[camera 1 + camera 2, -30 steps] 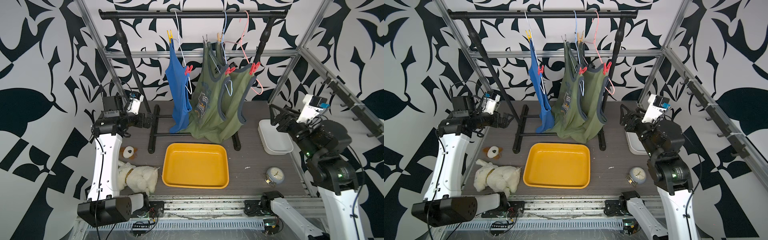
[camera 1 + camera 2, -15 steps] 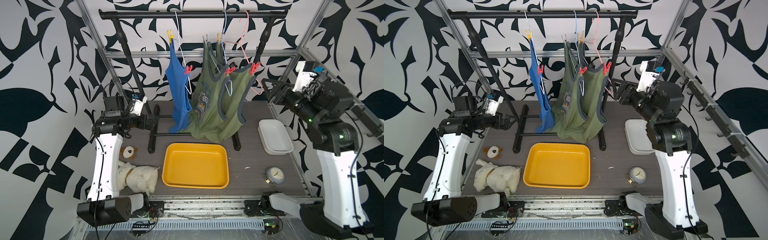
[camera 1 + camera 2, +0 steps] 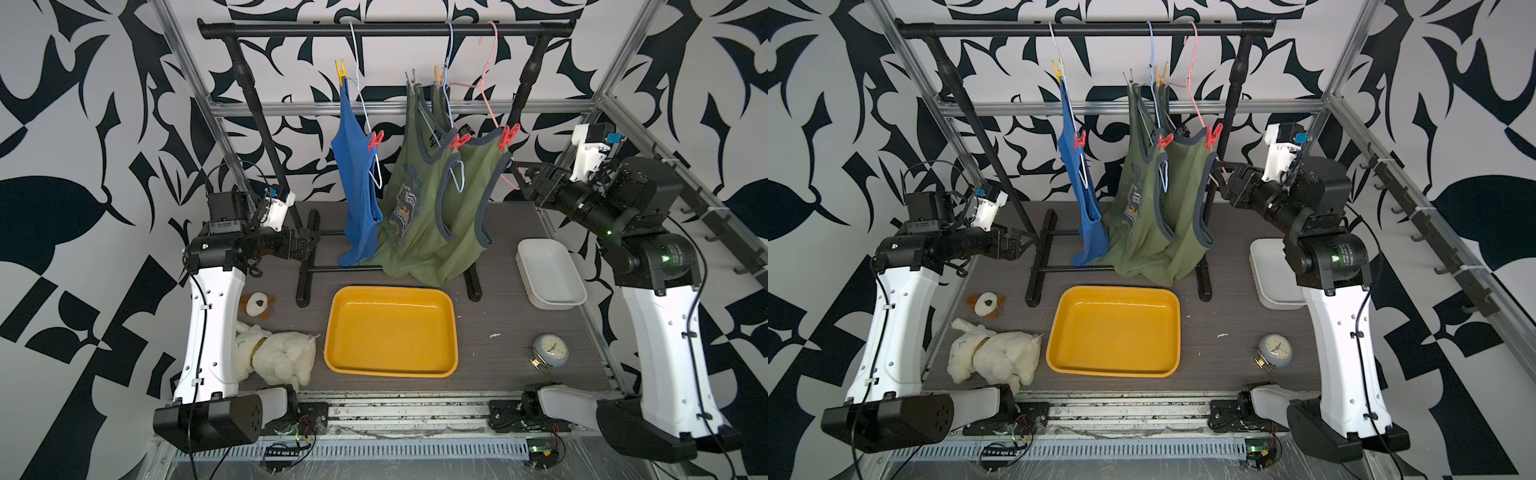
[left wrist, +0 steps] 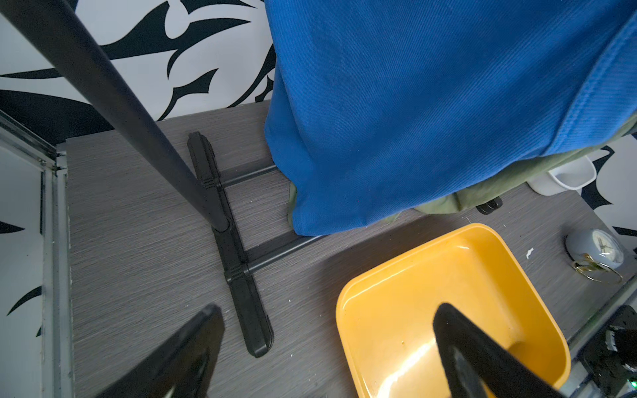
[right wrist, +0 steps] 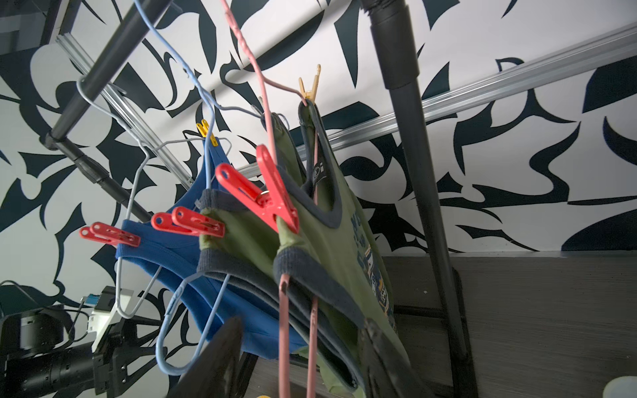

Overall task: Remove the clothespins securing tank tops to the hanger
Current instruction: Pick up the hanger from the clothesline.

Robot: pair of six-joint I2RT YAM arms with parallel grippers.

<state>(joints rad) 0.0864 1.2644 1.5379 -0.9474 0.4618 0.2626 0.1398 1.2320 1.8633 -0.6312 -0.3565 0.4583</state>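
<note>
Seeing right pincer [image 5: 301, 324] released: fingers apart, straddling lower run of pink wire hanger [image 5: 284, 310], clamping nothing. Targeting nearest coral-red plastic clothespin [image 3: 508, 135], biting strap of rightmost olive-green tank top [image 3: 469, 187] onto that hanger. In a top view, placing it at 12 o'clock from pincer, near, not touching. Reading long axis as steep, handles toward 1 o'clock, bite toward 7. Judging right arm far nearer. Seeing left pincer [image 4: 329, 310] released wide, low over grey wood-grain surface [image 4: 138, 241], well apart from all pins.

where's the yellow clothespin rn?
In both top views the yellow clothespin is clipped atop the blue tank top, under the black rail, left of the olive tank tops.
</note>
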